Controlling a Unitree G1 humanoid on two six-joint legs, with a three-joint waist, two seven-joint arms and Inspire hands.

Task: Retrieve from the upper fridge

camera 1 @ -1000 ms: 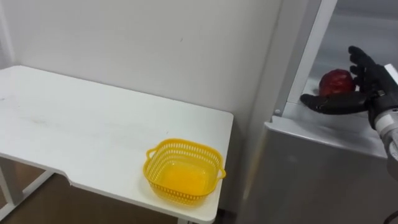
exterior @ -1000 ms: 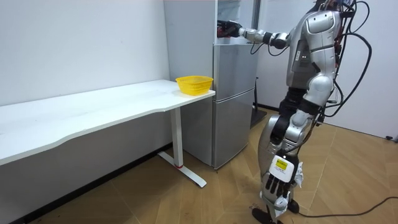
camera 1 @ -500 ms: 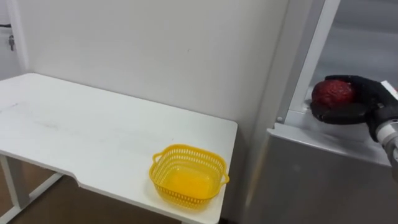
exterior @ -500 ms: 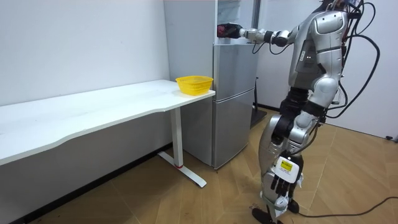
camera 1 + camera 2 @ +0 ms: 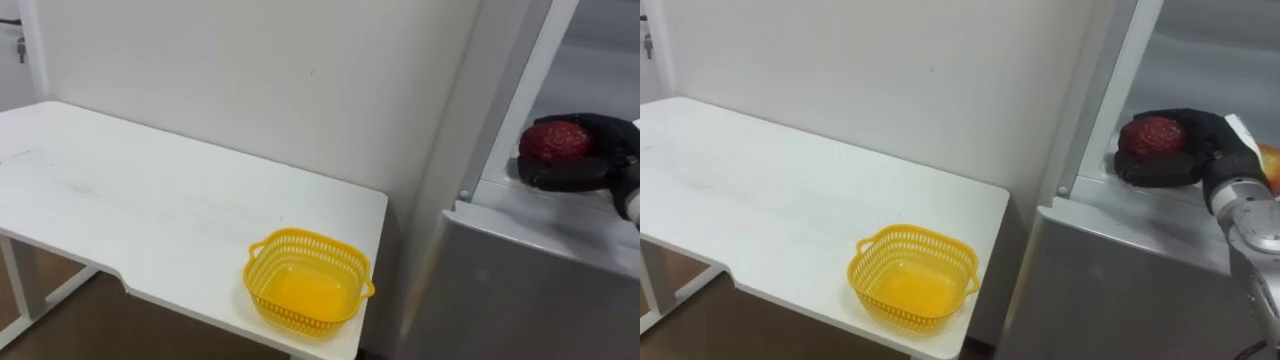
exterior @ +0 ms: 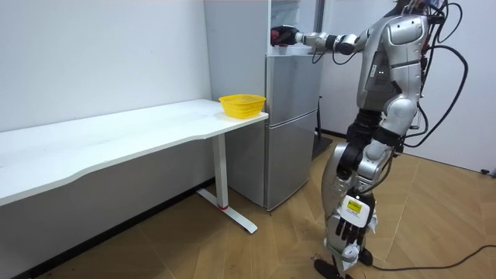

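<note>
The left hand (image 6: pixel 349 230) hangs by the robot's leg, its fingers loosely straight and holding nothing. A yellow basket (image 5: pixel 308 290) sits at the worktop's (image 5: pixel 150 210) near right corner, beside the fridge (image 5: pixel 1120 270). At the front edge of the fridge's open upper compartment, the right hand (image 5: pixel 1195 140) has its fingers curled round a red fruit (image 5: pixel 1150 134).

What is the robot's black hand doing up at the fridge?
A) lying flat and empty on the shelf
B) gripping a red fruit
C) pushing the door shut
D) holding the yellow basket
B: the right hand is curled round the red fruit in the open upper part of the fridge, while the yellow basket sits untouched on the table.
</note>
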